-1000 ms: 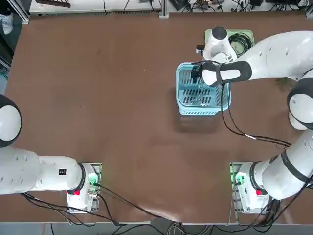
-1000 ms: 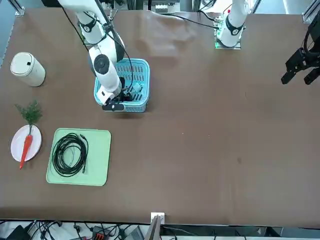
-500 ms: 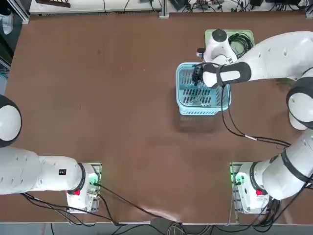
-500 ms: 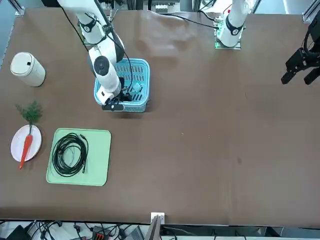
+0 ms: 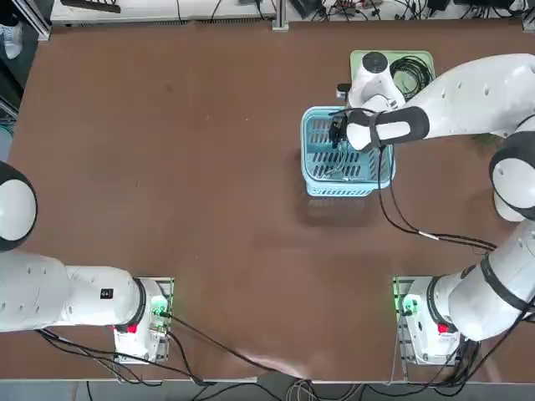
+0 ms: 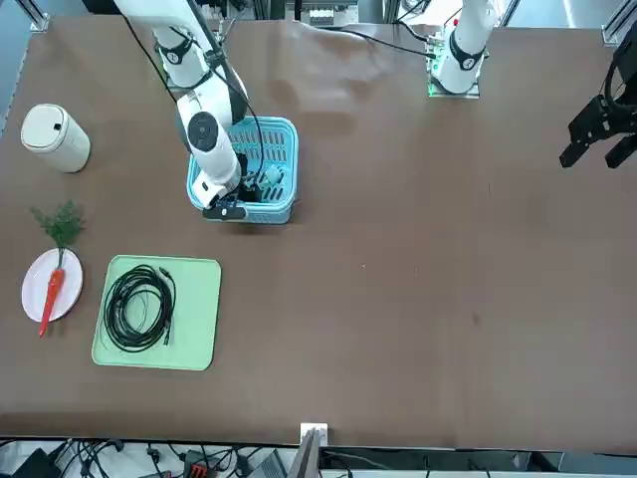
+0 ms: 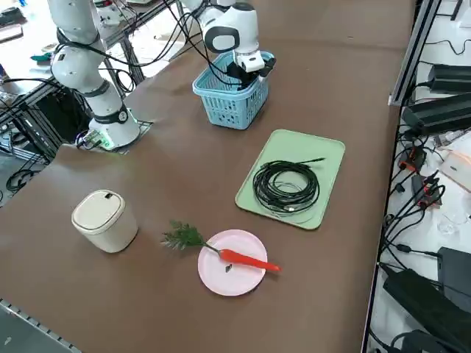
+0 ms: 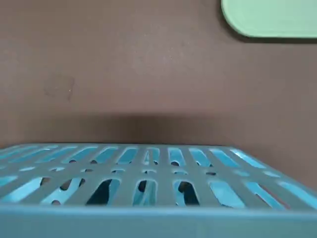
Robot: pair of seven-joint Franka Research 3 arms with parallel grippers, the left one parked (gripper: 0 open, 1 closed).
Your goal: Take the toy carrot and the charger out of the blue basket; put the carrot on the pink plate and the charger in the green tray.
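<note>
The charger [image 6: 273,179] lies in the blue basket [image 6: 284,211], its thin white cord trailing over the slatted floor. The right claw [image 5: 337,131] hangs inside the basket near it; it stands wide. The plug block looks light, stiff and smooth, so it is probably best pinched across its flat sides, since the limp cord would likely slip or snag.

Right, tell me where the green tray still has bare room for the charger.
The black coiled cable fills the middle of the green tray. Bare strips remain at the end nearest the blue basket and along the rim away from the pink plate. The right gripper sits down in the basket.
</note>
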